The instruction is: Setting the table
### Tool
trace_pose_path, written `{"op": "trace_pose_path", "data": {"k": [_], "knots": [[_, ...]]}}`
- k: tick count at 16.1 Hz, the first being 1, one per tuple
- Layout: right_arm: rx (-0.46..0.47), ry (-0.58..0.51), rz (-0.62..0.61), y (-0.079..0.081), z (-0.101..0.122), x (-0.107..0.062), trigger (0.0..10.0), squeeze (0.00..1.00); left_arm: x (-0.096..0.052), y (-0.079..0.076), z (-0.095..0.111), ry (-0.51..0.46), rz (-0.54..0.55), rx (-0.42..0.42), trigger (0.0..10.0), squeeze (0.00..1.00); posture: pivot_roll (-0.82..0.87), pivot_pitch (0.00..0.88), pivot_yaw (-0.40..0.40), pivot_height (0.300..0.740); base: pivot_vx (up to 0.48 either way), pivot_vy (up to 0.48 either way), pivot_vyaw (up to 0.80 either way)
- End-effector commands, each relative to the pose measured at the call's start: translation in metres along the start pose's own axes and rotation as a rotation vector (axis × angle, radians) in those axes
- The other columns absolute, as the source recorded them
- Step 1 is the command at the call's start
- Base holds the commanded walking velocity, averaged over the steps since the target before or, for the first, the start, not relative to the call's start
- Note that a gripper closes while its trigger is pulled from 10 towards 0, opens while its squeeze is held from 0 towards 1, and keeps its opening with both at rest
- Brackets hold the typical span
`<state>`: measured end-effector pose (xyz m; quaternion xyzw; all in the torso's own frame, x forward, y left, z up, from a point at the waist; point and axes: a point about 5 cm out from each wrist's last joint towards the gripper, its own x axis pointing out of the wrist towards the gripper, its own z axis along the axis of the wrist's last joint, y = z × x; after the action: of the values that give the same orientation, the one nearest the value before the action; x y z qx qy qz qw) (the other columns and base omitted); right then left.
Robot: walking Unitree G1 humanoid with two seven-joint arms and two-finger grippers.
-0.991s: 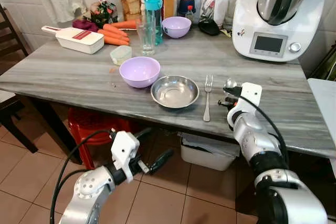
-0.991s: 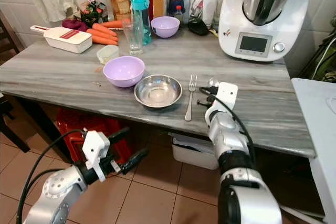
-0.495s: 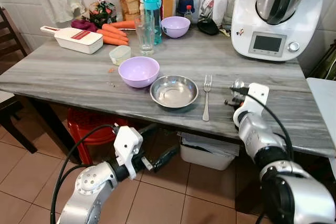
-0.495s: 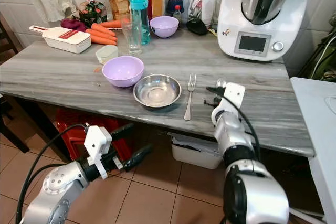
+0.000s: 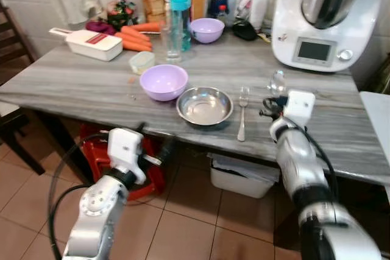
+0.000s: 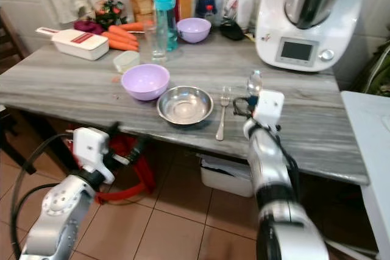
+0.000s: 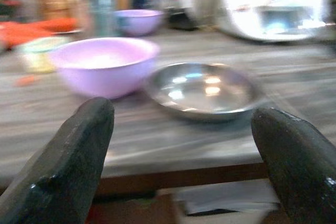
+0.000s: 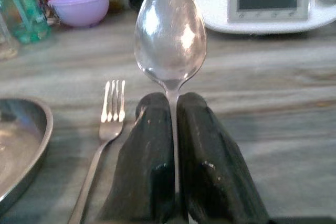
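The tabletop (image 5: 341, 120) runs off to the right, its back clutter blurred. The left gripper (image 7: 178, 177) is just in front of its front edge, fingers spread wide. The empty steel bowl (image 5: 204, 106) sits beside an empty lilac bowl (image 5: 163, 81). The right gripper (image 8: 173, 145) pinches a shiny spoon (image 8: 169, 32) upright, just right of the fork (image 5: 242, 112).

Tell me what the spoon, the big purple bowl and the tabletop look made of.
Spoon: polished metal, likely steel, mirror-like reflections. Big purple bowl: probably matte plastic, uniform lilac, soft sheen. Tabletop: grey streaked surface, stone or laminate; cannot tell which.
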<state>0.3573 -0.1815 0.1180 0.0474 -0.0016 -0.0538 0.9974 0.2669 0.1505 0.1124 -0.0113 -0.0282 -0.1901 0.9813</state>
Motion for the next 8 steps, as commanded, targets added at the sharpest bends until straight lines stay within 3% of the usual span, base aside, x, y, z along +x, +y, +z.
{"op": "trace_pose_path", "data": {"k": [1, 2, 4, 8], "knots": [[-0.002, -0.073, -0.009, 0.000, 0.009, -0.007, 10.0, 0.00, -0.001, 0.003, -0.003, 0.008, 0.034, 0.008, 10.0, 0.00, 0.04, 0.000, 0.015, 0.740, 0.000, 0.000, 0.00], [0.005, -0.086, -0.047, -0.007, 0.005, -0.026, 10.0, 0.00, -0.003, 0.003, -0.005, 0.011, 0.020, -0.015, 10.0, 0.00, 0.03, 0.000, 0.022, 0.740, 0.000, 0.000, 0.00], [-0.004, -0.088, -0.070, -0.014, 0.001, -0.041, 10.0, 0.00, 0.001, 0.001, -0.005, -0.003, -0.015, -0.020, 10.0, 0.00, 0.01, 0.000, 0.038, 0.740, 0.000, 0.000, 0.00], [-0.008, -0.082, -0.125, -0.028, 0.003, -0.054, 10.0, 0.00, 0.010, 0.000, 0.000, -0.022, -0.039, -0.024, 10.0, 0.00, 0.00, 0.000, 0.056, 0.740, 0.060, 0.000, -0.30]]}}
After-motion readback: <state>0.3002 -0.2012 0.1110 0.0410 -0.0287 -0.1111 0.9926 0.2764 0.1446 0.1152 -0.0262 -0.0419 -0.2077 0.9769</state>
